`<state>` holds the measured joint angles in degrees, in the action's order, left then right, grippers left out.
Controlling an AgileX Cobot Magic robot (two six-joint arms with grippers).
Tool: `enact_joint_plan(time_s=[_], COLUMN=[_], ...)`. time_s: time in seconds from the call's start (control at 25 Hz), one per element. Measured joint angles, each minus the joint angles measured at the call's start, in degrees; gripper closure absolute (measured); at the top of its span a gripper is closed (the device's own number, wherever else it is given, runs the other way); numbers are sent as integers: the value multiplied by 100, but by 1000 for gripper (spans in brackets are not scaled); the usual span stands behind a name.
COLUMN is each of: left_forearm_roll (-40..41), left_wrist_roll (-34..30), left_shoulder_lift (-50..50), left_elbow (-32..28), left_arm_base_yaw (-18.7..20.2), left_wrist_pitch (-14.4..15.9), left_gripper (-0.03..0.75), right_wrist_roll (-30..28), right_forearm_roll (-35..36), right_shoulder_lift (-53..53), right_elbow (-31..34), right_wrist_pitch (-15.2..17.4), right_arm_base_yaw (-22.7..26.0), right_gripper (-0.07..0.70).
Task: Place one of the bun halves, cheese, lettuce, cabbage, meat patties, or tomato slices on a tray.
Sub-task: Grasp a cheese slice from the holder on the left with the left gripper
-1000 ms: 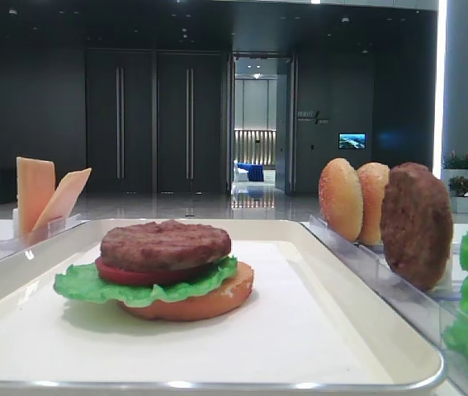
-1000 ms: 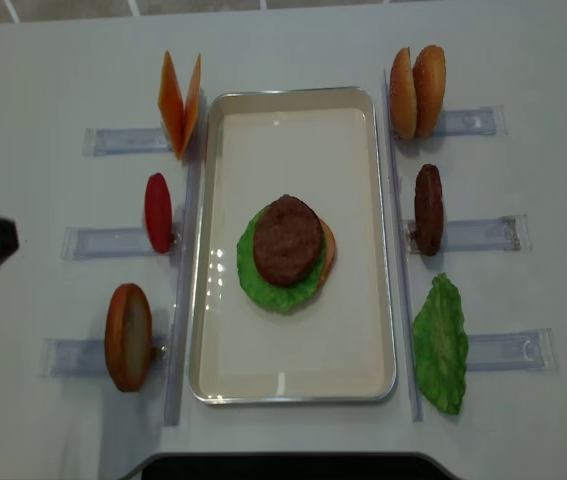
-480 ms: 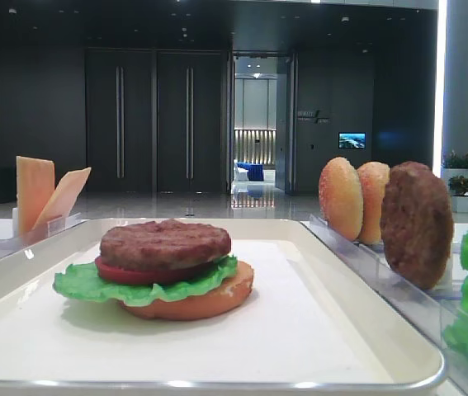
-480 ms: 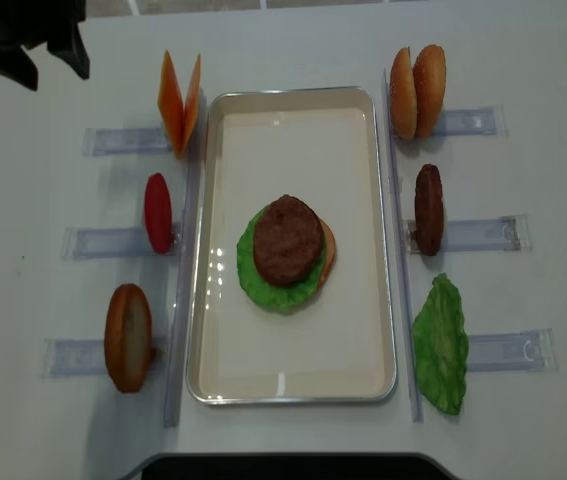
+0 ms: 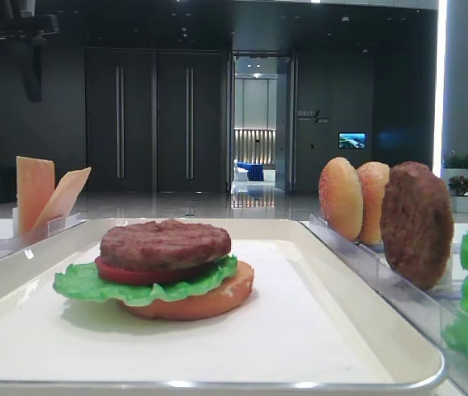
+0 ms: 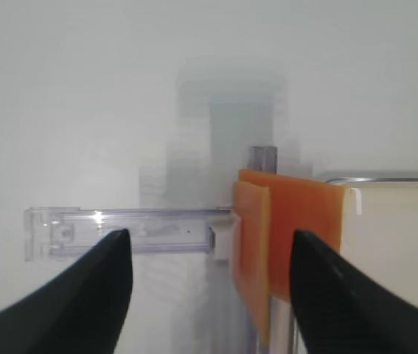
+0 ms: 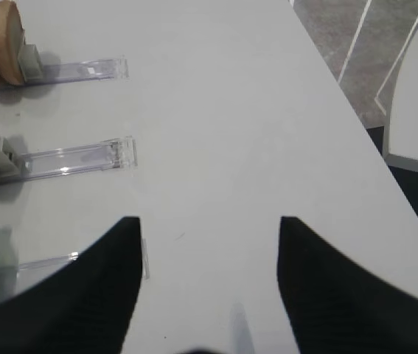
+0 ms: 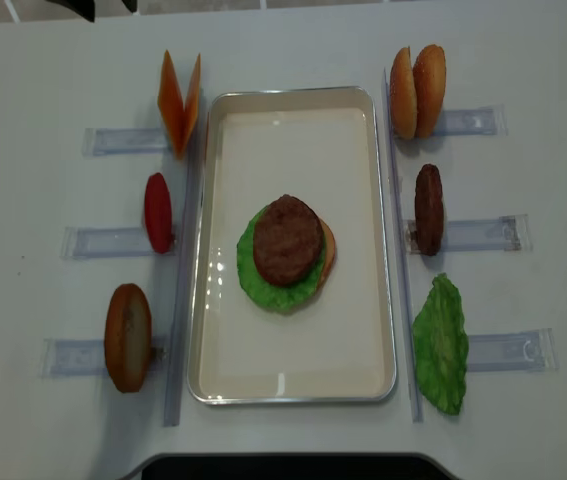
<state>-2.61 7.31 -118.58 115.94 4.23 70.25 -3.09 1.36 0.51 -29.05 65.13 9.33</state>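
My left gripper (image 6: 209, 295) hangs with its two dark fingers (image 6: 83, 295) spread wide and nothing between them, above the white table (image 8: 43, 70). Just ahead of it stand two slices of cheese (image 6: 282, 243), pale orange and upright on edge, at the inner end of a clear plastic rack (image 6: 120, 230). The cream-white tray (image 8: 293, 120) begins right beside the cheese. On the tray sits a stack: a bun half (image 5: 209, 301) at the bottom, then green lettuce (image 5: 93, 285), a red tomato slice (image 5: 134, 274) and a brown meat patty (image 5: 166, 243) on top. Left of the tray another tomato slice (image 8: 158, 212) and a bun half (image 8: 128, 337) stand in racks. My right gripper (image 7: 209, 295) is also spread wide and empty, over bare table on the right side, near racks holding two bun halves (image 8: 418, 90), a patty (image 8: 428, 208) and a lettuce leaf (image 8: 440, 345).
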Motion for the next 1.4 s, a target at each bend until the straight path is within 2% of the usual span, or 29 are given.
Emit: enact_joint_plan(time_s=[0.2, 0.48, 0.72, 1.4], left_forearm_roll=[-145, 178, 224, 261], left_wrist_roll=[309, 845, 1099, 1120], left_shoulder_lift=[0, -90, -261, -1168], left_elbow=[11, 11, 11, 11], left_arm_base_yaw=[399, 1052, 1105, 1109], left_wrist_pitch=[38, 42, 42, 42], left_gripper=[209, 209, 209, 221], right_wrist_roll=[0, 0, 0, 0], right_forearm_roll=[0, 0, 0, 0], right_shoulder_lift=[0, 0, 0, 0], right_elbow=[0, 0, 0, 0], right_wrist_pitch=[0, 0, 0, 0], right_arm_base_yaw=[0, 0, 0, 0], right_gripper=[240, 240, 240, 240])
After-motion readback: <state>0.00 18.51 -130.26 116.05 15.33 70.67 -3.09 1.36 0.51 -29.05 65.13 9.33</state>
